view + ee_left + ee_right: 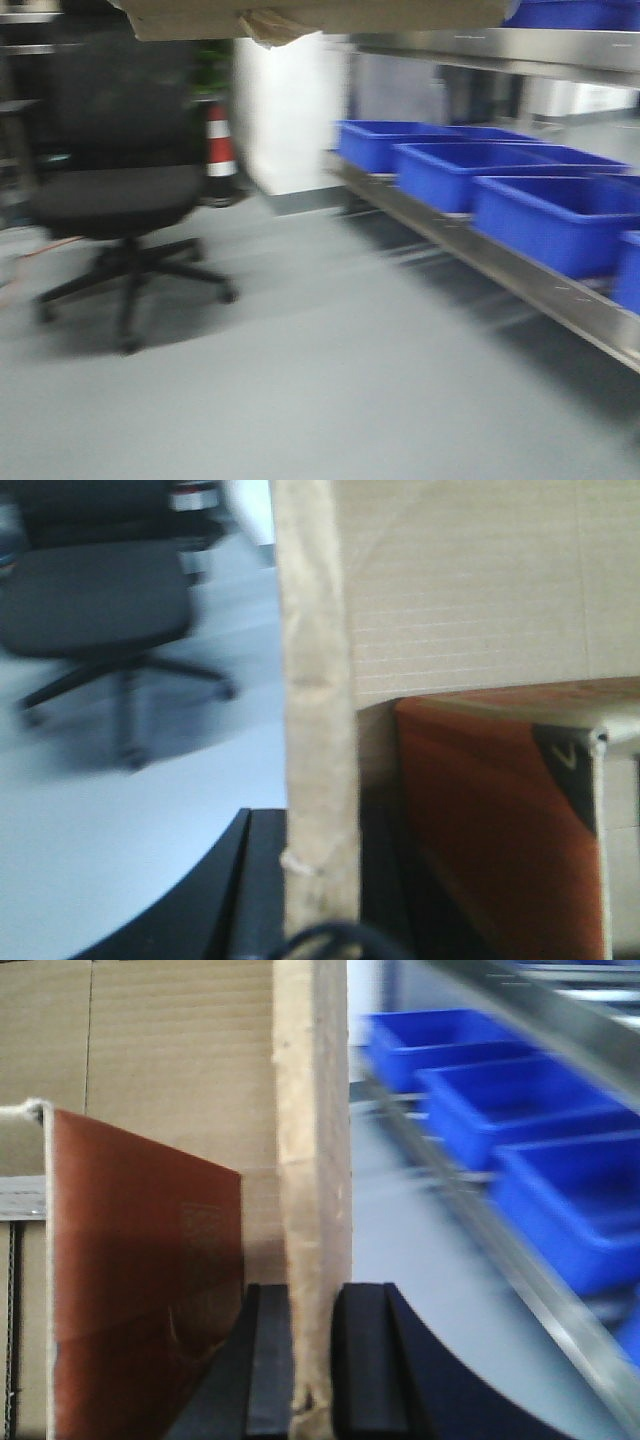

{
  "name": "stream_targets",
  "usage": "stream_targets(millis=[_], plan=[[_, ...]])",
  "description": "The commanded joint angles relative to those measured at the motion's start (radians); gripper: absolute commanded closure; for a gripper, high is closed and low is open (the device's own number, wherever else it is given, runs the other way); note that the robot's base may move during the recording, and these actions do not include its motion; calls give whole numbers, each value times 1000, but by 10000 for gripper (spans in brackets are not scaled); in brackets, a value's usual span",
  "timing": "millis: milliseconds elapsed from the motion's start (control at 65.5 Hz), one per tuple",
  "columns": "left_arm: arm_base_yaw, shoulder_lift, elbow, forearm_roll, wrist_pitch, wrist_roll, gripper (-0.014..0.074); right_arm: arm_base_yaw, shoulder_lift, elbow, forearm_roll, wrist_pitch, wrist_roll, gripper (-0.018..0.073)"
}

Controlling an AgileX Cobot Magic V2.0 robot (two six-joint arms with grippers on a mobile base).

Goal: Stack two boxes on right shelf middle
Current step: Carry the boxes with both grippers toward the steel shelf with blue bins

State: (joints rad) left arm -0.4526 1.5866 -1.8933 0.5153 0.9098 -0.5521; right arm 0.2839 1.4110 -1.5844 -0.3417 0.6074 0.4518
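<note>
A brown cardboard box (pixel 320 14) hangs at the top edge of the front view, with a crumpled yellowish tape scrap (pixel 270 28) under it. In the left wrist view my left gripper (pixel 320 900) is shut on the box's upright wall (pixel 315 680). One black finger (pixel 262 880) presses its outer side. My right gripper (pixel 312 1360) clamps the opposite wall (pixel 312 1110) between both black pads (pixel 270 1360). A reddish-brown panel (pixel 140 1290) stands inside the box. The shiny steel rack's right shelf middle (pixel 500 45) runs along the upper right, beside the box.
Several blue plastic crates (pixel 450 170) fill the rack's low level (pixel 520 285) along the right. A black office chair (pixel 120 190) stands on the grey floor at left, with an orange-and-white cone (pixel 219 140) and a white pillar (pixel 290 110) behind it. The front view is motion-blurred.
</note>
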Motion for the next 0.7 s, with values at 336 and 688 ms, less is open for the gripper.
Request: stream_targets(millis=[336,688], plan=[[1,-14,-14,11,-44,0,707,-5,-14,-11,-14,-69,6,720],[1,-14,-14,11,-44,0,707,-5,-14,-11,-14,-69,6,720]])
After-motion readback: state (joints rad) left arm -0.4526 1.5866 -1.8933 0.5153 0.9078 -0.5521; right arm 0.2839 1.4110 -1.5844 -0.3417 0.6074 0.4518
